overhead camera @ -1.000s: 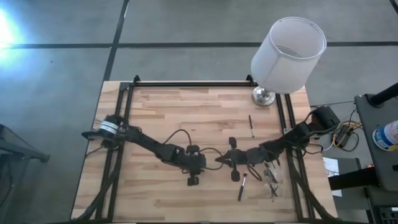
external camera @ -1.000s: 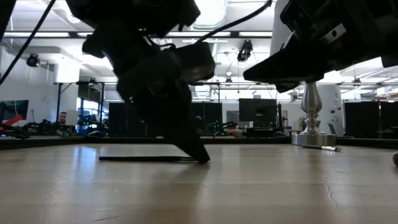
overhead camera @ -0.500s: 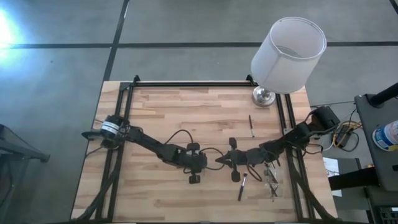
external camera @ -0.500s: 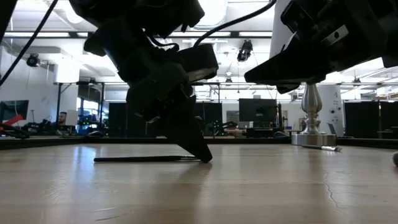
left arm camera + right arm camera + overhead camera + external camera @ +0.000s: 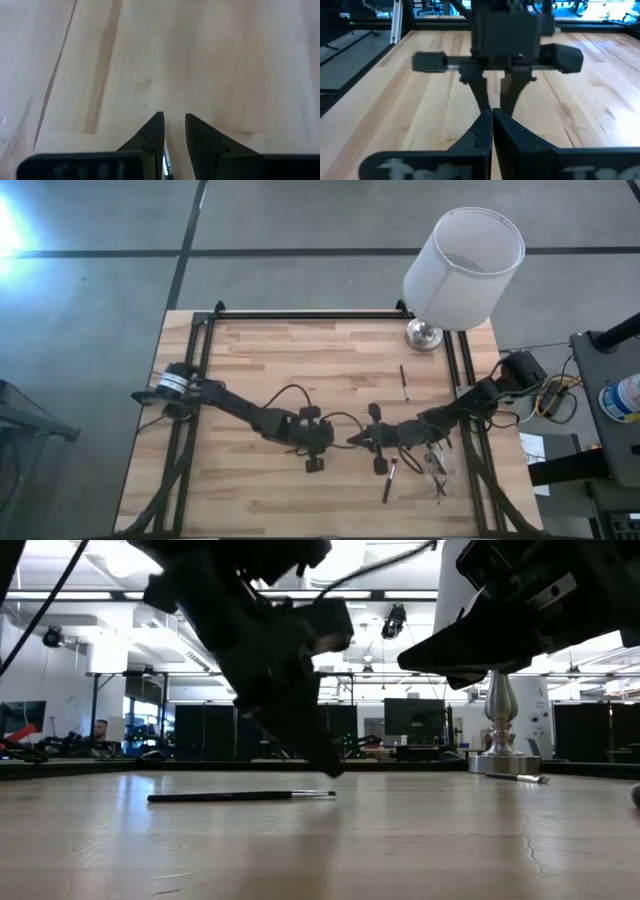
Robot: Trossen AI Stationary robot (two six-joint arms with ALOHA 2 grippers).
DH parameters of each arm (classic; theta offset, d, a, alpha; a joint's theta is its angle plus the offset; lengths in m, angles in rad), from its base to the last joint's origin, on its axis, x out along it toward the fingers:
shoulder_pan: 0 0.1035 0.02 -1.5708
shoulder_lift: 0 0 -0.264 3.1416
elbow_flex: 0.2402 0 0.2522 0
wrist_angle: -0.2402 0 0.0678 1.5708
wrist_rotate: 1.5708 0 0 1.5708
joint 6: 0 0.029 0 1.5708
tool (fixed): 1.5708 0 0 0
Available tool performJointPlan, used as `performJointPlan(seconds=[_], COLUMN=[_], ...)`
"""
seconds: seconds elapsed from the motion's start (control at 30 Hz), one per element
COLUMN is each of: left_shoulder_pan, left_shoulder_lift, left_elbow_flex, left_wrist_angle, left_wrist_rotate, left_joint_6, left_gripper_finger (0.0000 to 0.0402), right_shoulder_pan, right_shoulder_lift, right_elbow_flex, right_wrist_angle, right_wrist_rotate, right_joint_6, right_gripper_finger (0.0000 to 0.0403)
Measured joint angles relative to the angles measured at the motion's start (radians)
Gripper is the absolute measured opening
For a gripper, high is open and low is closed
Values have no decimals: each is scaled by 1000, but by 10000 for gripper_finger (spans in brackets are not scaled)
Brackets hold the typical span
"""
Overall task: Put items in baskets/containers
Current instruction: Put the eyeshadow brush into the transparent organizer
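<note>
Left gripper [image 5: 335,772] fingers slightly apart, holding nothing, above brush [image 5: 240,796] on table; right gripper [image 5: 492,114] closed, empty.

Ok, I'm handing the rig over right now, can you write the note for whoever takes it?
Left pincer: narrowly open, raised just above the table mid-board, nothing clearly held.
Right pincer: shut, empty, higher than the left one and to its right.
Things: one brush lies flat on the wood below the left pincer. A second brush lies just left of the clear tray. A third brush lies near the lamp base.
Done: some brushes seem to lie in the tray; count unclear.
Left: those three loose brushes go into the tray.
</note>
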Motion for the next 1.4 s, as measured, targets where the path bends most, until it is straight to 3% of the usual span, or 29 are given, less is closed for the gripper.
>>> performJointPlan(seconds=[0.4,0.6,0.97,1.23,1.4], left_shoulder_pan=[28,28,26,26,26], left_shoulder_lift=[41,41,-3,-65,-123], left_elbow_flex=[-1,-15,-43,-168,-256], left_wrist_angle=[-1,-10,10,220,409], left_wrist_rotate=[15,10,-2,-23,-23], left_joint_6=[1,4,27,8,3], left_gripper_finger=[69,9,0,0,0], right_shoulder_pan=[0,0,0,0,-6], right_shoulder_lift=[0,0,0,28,106], right_elbow_flex=[0,0,0,-1,-2], right_wrist_angle=[0,-12,-53,-34,89], right_wrist_rotate=[0,0,2,3,4], right_joint_6=[0,0,0,26,34], right_gripper_finger=[9,9,9,12,39])
